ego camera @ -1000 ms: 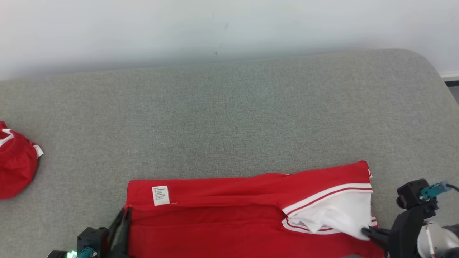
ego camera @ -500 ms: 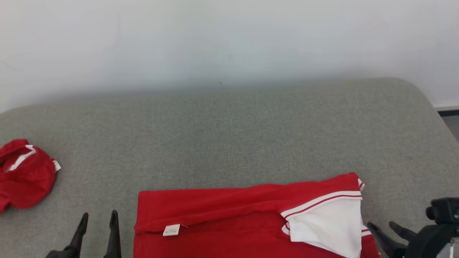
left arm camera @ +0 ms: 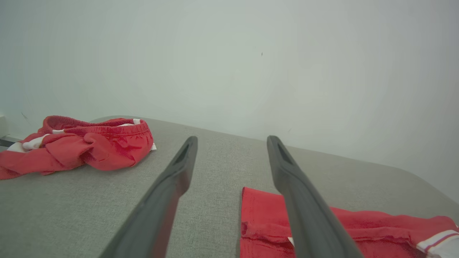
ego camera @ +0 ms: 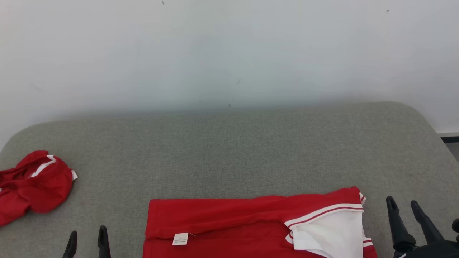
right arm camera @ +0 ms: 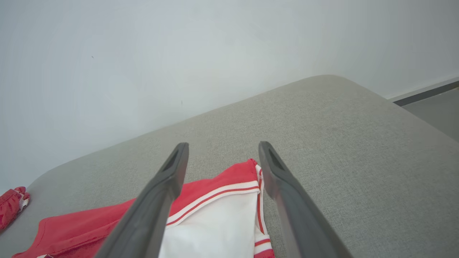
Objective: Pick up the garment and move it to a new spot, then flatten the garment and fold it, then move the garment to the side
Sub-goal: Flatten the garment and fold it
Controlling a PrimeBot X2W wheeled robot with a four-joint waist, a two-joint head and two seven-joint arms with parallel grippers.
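Note:
The garment [ego camera: 222, 218] is red with a white, red-striped panel at its right end. It lies folded flat at the near edge of the grey padded surface [ego camera: 251, 150]. My left gripper [ego camera: 88, 234] stands open just left of the garment's left edge, touching nothing. My right gripper [ego camera: 402, 202] is open to the right of the white panel, clear of the cloth. The left wrist view has my left gripper [left arm camera: 231, 141] open above the garment's corner [left arm camera: 258, 215]. Through the right wrist view, my right gripper [right arm camera: 222, 147] is open above the striped end [right arm camera: 215, 215].
A second red garment [ego camera: 36, 184] lies crumpled at the far left of the surface, also in the left wrist view [left arm camera: 93, 143]. A white wall [ego camera: 229, 53] stands behind. The surface rounds off at the right, with floor [right arm camera: 437, 111] beyond.
Both grippers have opened and let go of the garment, then drawn back off its ends. The garment has settled flat. The head camera has tilted up, shifting the whole picture.

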